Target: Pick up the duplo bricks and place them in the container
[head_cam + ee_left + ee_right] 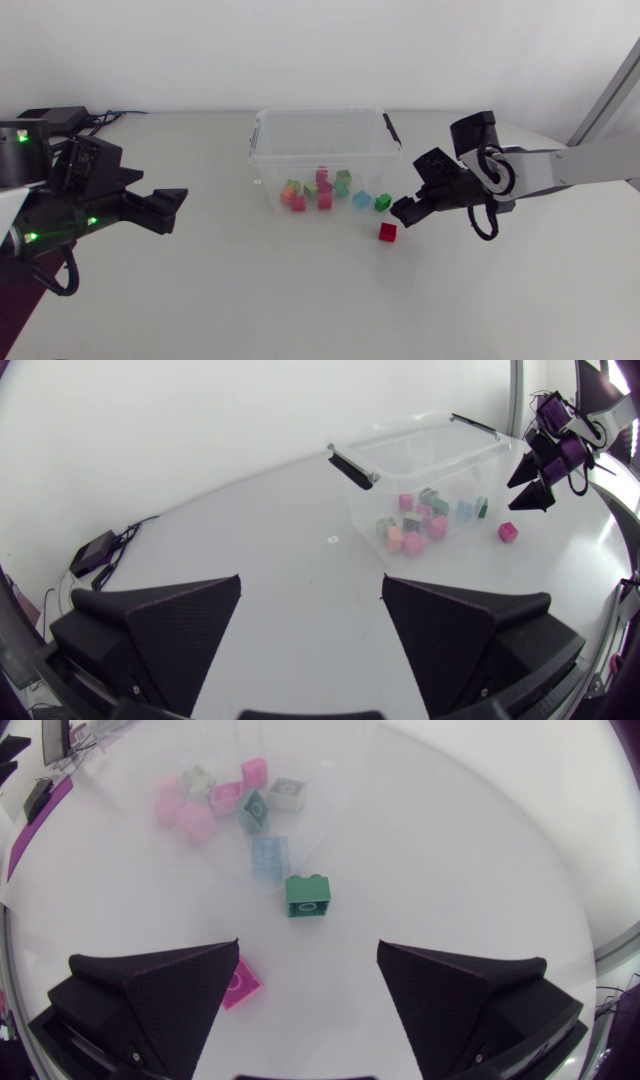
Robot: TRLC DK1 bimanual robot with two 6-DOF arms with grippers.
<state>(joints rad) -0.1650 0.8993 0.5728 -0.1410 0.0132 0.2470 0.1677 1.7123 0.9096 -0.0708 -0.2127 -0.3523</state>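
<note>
A clear plastic container (262, 150) stands at the middle back of the table with several coloured duplo bricks (322, 190) on its floor. A green brick (383, 202) lies at its front right corner; I cannot tell if it is inside the wall. One red brick (388, 232) lies on the table just in front of that corner. My right gripper (408, 210) hangs open and empty above the green and red bricks. In the right wrist view the green brick (307, 895) is ahead of the fingers and the red brick (240, 985) is beside one finger. My left gripper (170, 208) is open and empty at the left, far from the container.
A black box with cables (62, 118) lies at the table's far left corner. The container's black lid clips (352, 465) stick out at both its ends. My right arm (560, 165) comes in from the right edge.
</note>
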